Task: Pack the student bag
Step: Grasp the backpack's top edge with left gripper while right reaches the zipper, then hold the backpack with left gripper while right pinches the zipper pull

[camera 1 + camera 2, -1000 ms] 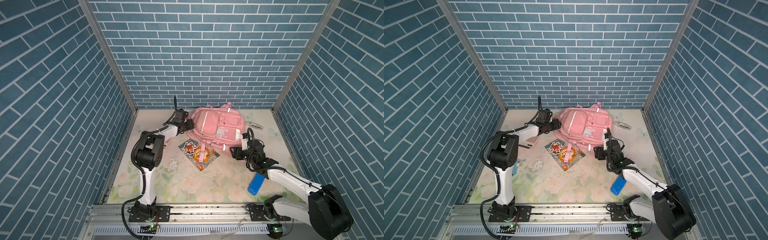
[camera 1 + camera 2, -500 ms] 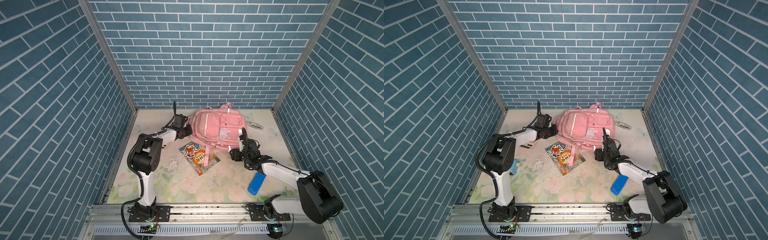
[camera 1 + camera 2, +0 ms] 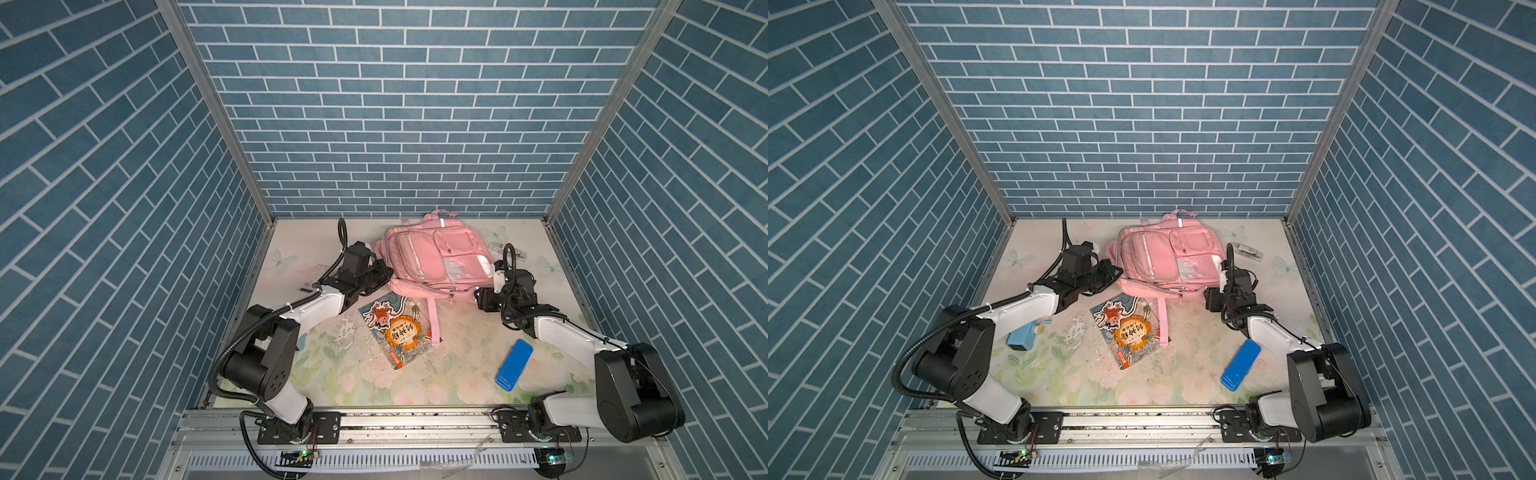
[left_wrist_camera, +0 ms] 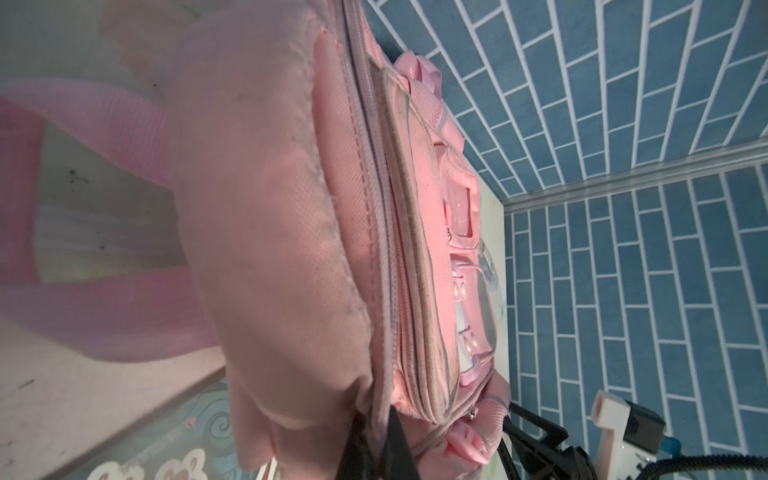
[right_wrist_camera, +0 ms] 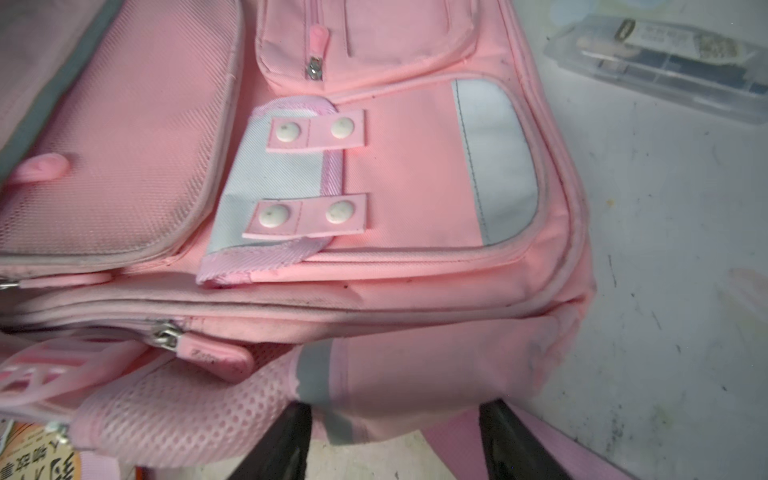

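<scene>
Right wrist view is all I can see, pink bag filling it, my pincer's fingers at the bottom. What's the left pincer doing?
Observer: The left pincer is shut on a fold of fabric at the side of the student bag.
Operator: Anything loose that my view misses?
Observer: A blue case lies flat on the table, in front of the bag and off to the right.
Operator: And over on the left?
Observer: A light blue object sits on the table, partly hidden behind the left arm.
</scene>
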